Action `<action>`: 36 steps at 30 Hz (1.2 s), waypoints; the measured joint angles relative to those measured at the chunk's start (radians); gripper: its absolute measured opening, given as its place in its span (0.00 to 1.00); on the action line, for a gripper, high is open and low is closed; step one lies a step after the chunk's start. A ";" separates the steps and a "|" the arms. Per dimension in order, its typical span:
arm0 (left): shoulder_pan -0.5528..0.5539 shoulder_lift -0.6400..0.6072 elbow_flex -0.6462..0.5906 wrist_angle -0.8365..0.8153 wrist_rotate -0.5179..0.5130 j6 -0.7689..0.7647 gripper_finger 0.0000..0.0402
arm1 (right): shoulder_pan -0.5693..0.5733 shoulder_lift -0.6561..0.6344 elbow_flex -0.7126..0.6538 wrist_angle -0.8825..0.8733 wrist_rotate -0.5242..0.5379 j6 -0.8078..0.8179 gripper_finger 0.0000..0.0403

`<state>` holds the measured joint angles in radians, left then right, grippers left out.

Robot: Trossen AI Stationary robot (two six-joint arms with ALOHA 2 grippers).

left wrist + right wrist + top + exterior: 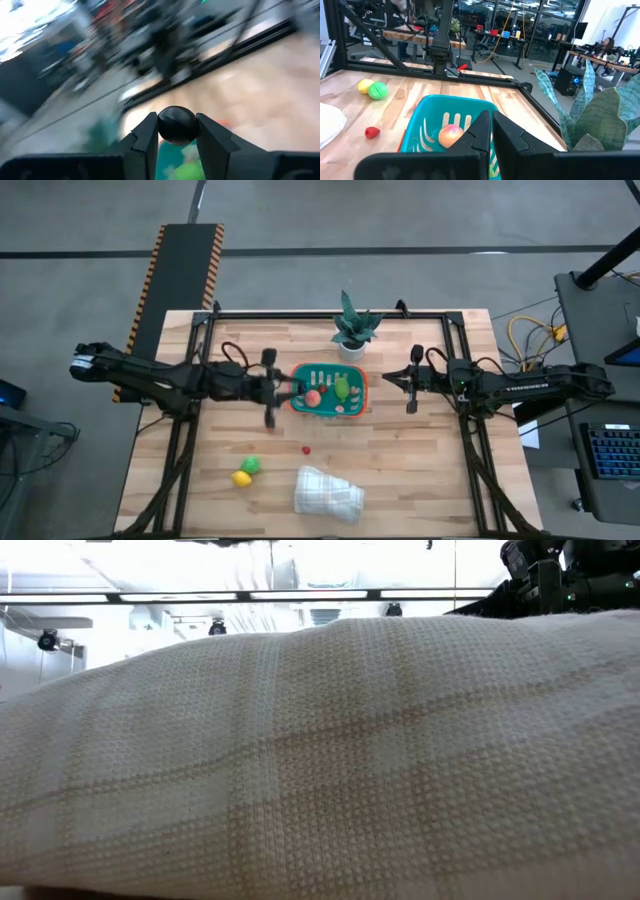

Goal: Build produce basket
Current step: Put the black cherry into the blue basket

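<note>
Two pincers sit at opposite short ends of the teal basket (329, 389) on the wooden bench (420, 470). The left pincer (176, 137) hovers at the basket's left rim, its fingers closed on a dark round berry (176, 124). The right pincer (491, 131) waits just off the basket's right end, fingers pressed together with nothing between them. Inside the basket lie a pink-orange fruit (312, 396) and a green piece (342, 388). Nearer the front edge than the basket, a small red berry (306, 448), a green fruit (251, 465) and a yellow fruit (242, 478) lie on the bench, with a folded white cloth (328, 493) beside them. A potted plant (353, 327) stands just behind the basket.
</note>
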<state>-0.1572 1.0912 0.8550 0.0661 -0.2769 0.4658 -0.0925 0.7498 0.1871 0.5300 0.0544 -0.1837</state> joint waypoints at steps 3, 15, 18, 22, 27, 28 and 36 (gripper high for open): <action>0.000 0.000 -0.008 -0.003 0.130 -0.033 0.21 | 0.000 0.000 0.000 0.000 0.000 0.000 0.02; 0.001 0.030 -0.113 0.282 0.010 -0.024 0.21 | 0.000 0.000 0.000 -0.002 0.000 0.000 0.02; 0.001 0.016 -0.097 0.293 -0.105 0.015 0.21 | 0.000 0.000 0.000 -0.002 0.000 0.000 0.02; 0.000 0.010 -0.099 0.297 -0.323 0.042 0.21 | 0.000 0.000 0.000 -0.002 0.000 0.000 0.02; 0.001 0.042 -0.149 0.282 -0.450 0.040 0.21 | 0.000 0.000 0.000 -0.002 0.000 0.000 0.02; 0.001 0.046 -0.149 0.284 -0.440 0.042 0.21 | 0.000 0.000 0.000 -0.002 0.000 0.000 0.02; 0.000 0.014 -0.105 0.296 0.030 0.068 0.21 | 0.000 0.001 0.000 -0.001 0.000 0.000 0.02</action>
<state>-0.1575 1.1052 0.7498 0.3617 -0.2473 0.5339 -0.0925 0.7506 0.1871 0.5285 0.0544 -0.1837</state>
